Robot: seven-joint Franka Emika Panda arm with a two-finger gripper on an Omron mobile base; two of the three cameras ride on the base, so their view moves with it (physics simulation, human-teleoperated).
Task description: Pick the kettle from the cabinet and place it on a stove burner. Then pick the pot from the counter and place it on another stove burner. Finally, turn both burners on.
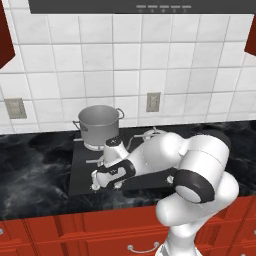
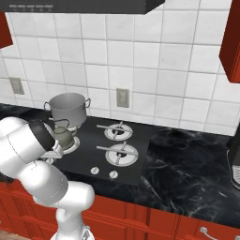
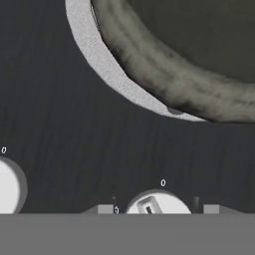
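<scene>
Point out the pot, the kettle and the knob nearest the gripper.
pot (image 1: 99, 126), left base view, on its grey side wall.
kettle (image 2: 62, 136), right base view, on its grey-green body.
knob (image 3: 155, 204), hand view, on its white face.

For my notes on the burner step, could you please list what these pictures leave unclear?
- Gripper: left base view, fingertips blurred; whether they touch a knob is unclear.
- Knob: hand view, lower half cut off by the bottom edge.
- Kettle: right base view, lower left hidden by the arm.
- Pot: contents unreadable, too small.
</scene>
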